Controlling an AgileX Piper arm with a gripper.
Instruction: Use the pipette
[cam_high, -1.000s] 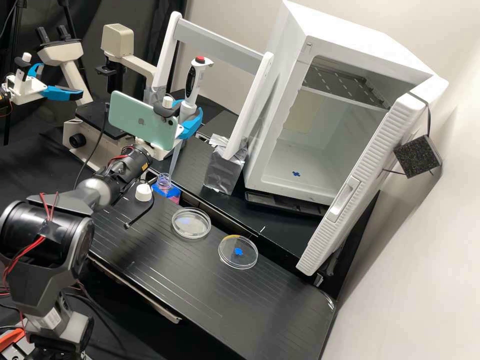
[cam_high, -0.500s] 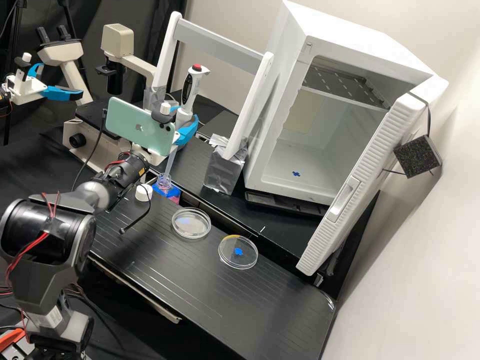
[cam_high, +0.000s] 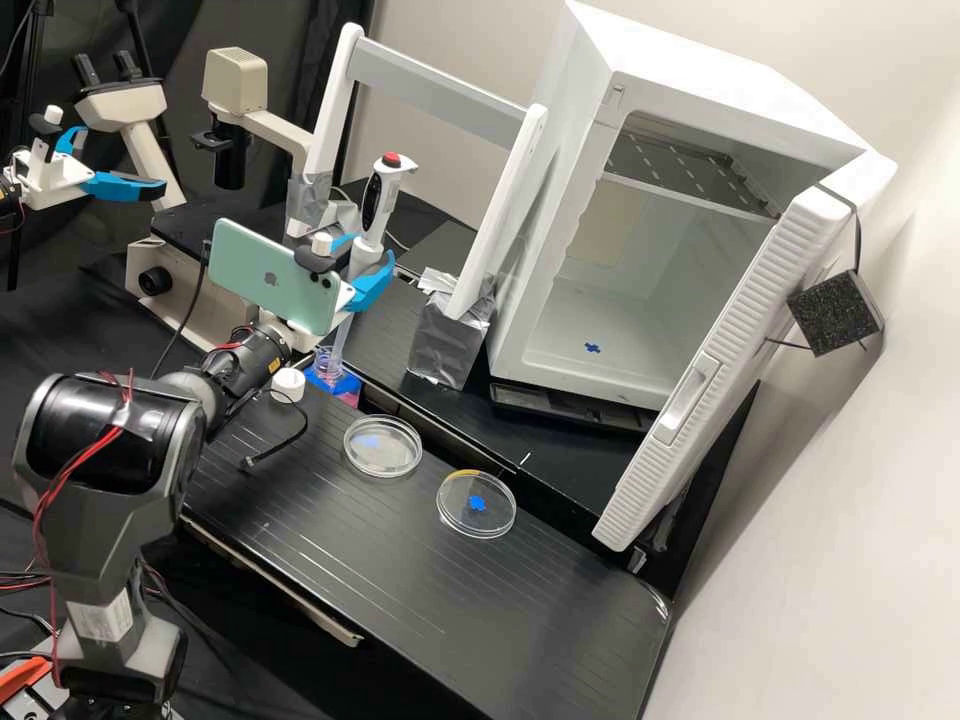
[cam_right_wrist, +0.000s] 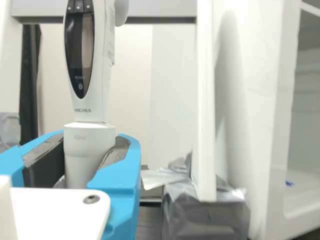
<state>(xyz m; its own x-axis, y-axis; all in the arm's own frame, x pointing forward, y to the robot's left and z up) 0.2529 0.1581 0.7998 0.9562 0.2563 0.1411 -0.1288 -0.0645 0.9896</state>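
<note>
My white, blue-fingered gripper (cam_high: 364, 262) is closed round the white, red-buttoned pipette (cam_high: 381, 205). I judge this the drawing step; next needs careful tip depth at the clear-necked bottle (cam_high: 327, 370) below my gripper.

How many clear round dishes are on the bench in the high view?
2. The first dish lies nearer the white cap; the second dish lies farther from it, with a bright blue mark showing near its middle.
</note>
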